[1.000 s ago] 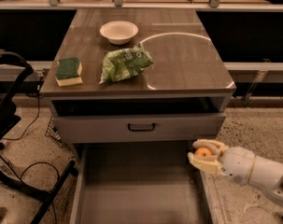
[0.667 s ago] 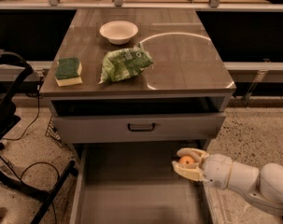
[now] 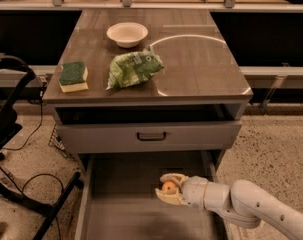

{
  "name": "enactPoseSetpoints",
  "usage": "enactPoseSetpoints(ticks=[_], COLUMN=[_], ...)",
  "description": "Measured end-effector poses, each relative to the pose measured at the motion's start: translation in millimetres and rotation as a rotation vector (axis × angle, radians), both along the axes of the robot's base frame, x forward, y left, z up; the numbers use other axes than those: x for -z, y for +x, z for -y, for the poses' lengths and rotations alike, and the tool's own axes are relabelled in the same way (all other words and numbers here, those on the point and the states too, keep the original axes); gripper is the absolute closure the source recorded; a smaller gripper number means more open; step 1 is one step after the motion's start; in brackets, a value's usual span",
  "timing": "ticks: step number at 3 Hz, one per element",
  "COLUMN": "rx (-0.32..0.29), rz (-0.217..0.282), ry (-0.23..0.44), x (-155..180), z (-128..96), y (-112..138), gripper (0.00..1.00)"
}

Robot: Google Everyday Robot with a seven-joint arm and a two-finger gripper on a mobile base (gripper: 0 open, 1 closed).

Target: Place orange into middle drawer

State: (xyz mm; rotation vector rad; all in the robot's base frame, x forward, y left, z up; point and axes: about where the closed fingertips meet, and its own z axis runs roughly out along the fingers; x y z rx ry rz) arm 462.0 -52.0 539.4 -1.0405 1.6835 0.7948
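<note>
The orange (image 3: 169, 186) is a small round fruit held between the two cream fingers of my gripper (image 3: 169, 188). The gripper is shut on it and reaches in from the lower right on a white arm. It hangs over the open middle drawer (image 3: 116, 189), a wide grey box with a flat bare floor, pulled out below the closed drawer front with the black handle (image 3: 151, 136). The orange sits over the right-centre part of the drawer floor, just above it.
On the cabinet top stand a white bowl (image 3: 127, 34), a green chip bag (image 3: 134, 69) and a green-and-yellow sponge (image 3: 73, 76). A black frame with cables (image 3: 11, 134) stands at the left on the speckled floor.
My gripper has carried the orange to the left, from beside the drawer's right wall to over the drawer floor.
</note>
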Motion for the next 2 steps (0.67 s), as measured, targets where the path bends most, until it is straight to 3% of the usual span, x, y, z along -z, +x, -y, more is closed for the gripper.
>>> enactPoseSetpoints(ticks=[1,2], rx=[-0.013,-0.041], rz=[-0.010,-0.049], ry=[0.011,0.027], x=[9,43], z=[-12,-31], y=[-1,-1], gripper=[1.00,1.00])
